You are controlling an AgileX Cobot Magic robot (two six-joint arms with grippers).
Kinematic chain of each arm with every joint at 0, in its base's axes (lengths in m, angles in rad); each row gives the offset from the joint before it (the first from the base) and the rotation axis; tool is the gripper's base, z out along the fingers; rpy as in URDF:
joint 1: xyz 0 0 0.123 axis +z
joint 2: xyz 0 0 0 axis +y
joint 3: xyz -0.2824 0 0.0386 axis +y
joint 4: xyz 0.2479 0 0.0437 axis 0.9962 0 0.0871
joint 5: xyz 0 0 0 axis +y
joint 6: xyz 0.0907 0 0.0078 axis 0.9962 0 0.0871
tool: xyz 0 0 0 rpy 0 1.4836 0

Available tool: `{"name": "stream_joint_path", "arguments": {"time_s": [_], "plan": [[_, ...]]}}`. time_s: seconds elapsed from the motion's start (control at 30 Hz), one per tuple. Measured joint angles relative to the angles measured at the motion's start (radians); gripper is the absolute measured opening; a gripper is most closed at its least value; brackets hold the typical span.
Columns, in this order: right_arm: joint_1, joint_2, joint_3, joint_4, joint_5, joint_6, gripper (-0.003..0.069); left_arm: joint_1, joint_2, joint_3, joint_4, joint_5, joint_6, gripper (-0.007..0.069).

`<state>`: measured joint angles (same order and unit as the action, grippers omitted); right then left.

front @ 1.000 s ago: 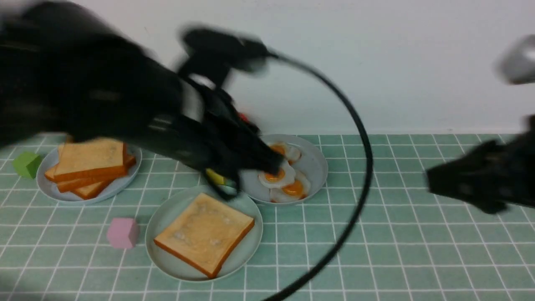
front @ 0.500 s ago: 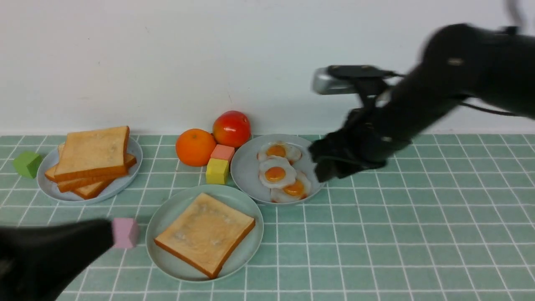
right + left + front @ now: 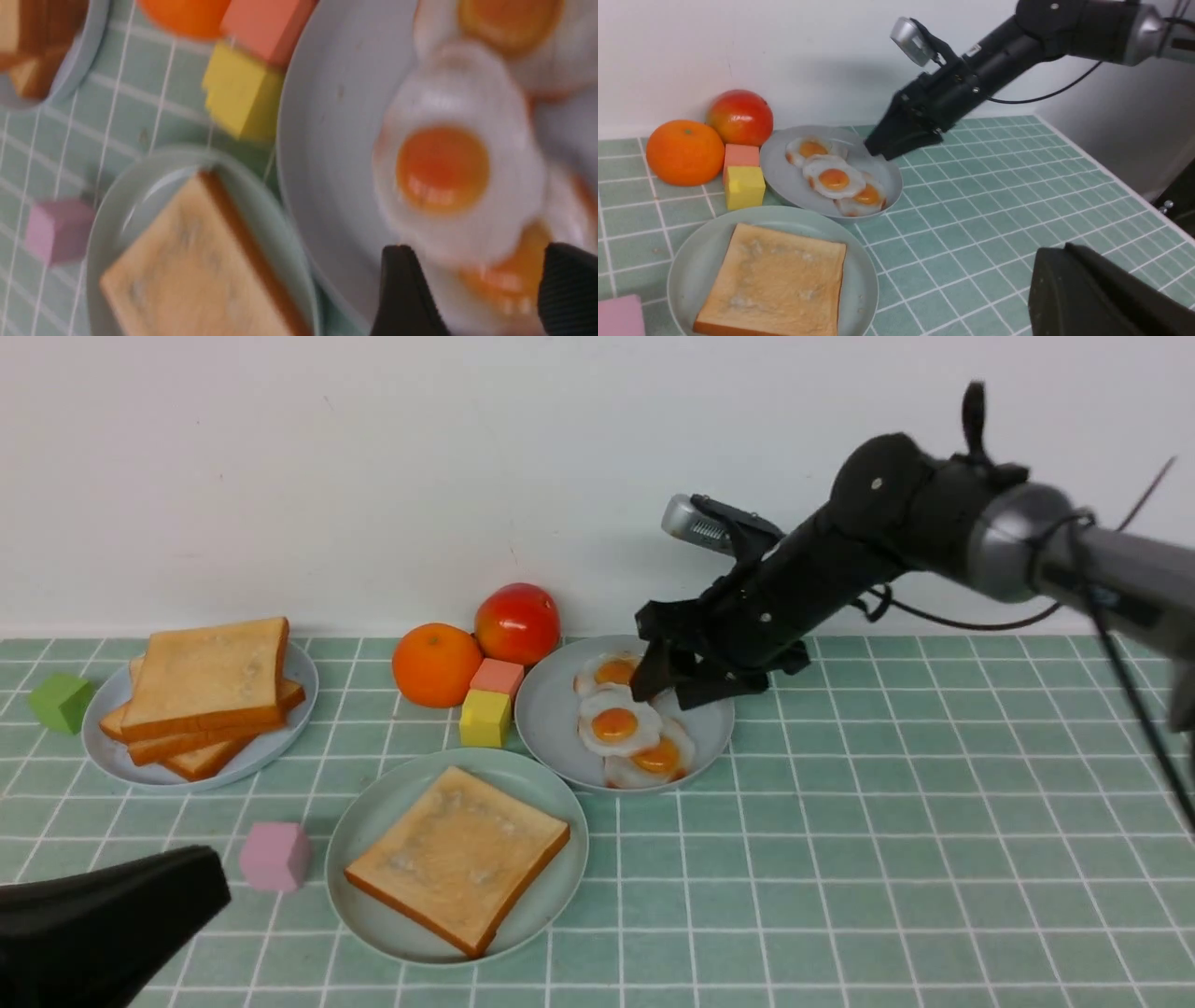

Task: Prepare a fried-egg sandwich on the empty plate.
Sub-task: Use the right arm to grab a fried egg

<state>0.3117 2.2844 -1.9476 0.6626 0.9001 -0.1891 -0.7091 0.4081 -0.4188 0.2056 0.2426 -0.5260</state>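
The pale mint-green plate [image 3: 359, 821] lies at the front centre with one toast slice [image 3: 457, 859] on it. It also shows in the left wrist view [image 3: 691, 252] and the right wrist view [image 3: 140, 205]. Three fried eggs, the middle one [image 3: 616, 726] on top, lie on a greyish-blue plate [image 3: 560, 709] behind it. My right gripper [image 3: 665, 693] is open and empty, just above the right side of the egg plate. In the right wrist view [image 3: 481, 261] its jaws stand apart over the front egg [image 3: 504, 280]. My left gripper [image 3: 187, 887] is high above the table at the front left, shut and empty.
A second greyish-blue plate [image 3: 112, 751] at the back left holds a stack of toast slices [image 3: 201, 695]. An orange [image 3: 436, 665], a red fruit [image 3: 516, 623], a salmon cube [image 3: 497, 677] and a yellow cube [image 3: 485, 717] stand left of the egg plate. Pink cube [image 3: 274, 855], green cube [image 3: 61, 702]. A wall runs behind.
My left arm has pulled back from the egg plate to the front left corner. My right arm has swung in from the right to above the egg plate.
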Motion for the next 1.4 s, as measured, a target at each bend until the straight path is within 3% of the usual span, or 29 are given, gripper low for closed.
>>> {"name": "stream_joint_path", "arguments": {"time_s": [0.3,0.97,1.4], "plan": [[-0.001,0.143,-0.127,0.007,-0.032,-0.026,0.0400,0.000,0.010,0.001,0.000,-0.002,0.000,-0.0013],[-0.001,0.151,-0.133,0.009,-0.094,-0.165,0.0400,0.000,0.010,0.001,0.000,-0.002,-0.001,-0.0013],[-0.001,0.182,-0.133,0.038,-0.104,-0.174,0.0400,0.000,0.010,0.001,0.000,-0.002,-0.003,-0.0010]]}}
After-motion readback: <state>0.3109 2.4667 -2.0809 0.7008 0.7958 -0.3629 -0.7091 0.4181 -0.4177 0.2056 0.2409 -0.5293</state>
